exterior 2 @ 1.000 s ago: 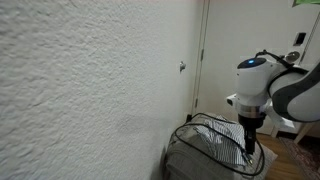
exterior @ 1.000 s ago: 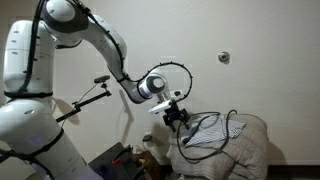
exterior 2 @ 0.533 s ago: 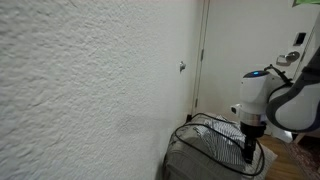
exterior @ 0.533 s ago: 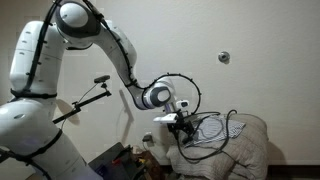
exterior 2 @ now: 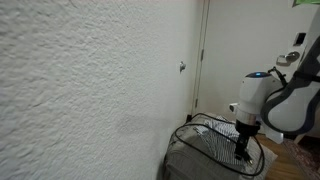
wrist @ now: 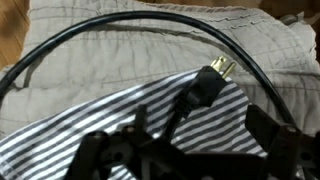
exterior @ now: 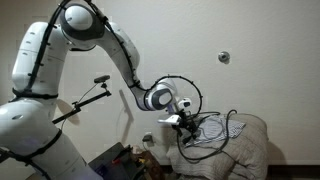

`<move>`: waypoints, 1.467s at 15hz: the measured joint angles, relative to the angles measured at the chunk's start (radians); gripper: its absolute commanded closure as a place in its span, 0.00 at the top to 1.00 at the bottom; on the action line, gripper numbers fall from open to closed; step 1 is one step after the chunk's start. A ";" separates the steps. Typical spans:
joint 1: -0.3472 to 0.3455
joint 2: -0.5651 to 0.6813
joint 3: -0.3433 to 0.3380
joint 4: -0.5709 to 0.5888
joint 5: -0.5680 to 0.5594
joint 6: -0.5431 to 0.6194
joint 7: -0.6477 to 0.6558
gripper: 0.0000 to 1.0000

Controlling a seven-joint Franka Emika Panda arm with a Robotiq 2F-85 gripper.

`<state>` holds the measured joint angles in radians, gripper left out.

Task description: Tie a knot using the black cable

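The gripper (exterior: 183, 124) had dropped lower toward the striped cloth (wrist: 80, 128), jaws spread astride the black cable (wrist: 196, 95) near its plug (wrist: 220, 68), seemingly to pinch it

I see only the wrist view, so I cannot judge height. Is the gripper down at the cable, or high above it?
Observer: It is low. In an exterior view the gripper hangs just over the edge of the striped cloth on the cushion.
Operator: Does the cord lie flat there?
Observer: No. In an exterior view the black cable rises in loose loops above the cushion.
Operator: Is anything else near the arm?
Observer: A black rod with a clamp head slants up near the robot's base, well away from the gripper.
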<state>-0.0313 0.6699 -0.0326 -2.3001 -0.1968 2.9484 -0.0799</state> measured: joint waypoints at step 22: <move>0.118 -0.016 -0.103 0.009 0.029 0.032 0.051 0.38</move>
<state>0.0871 0.6540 -0.1354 -2.2907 -0.1674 2.9799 -0.0287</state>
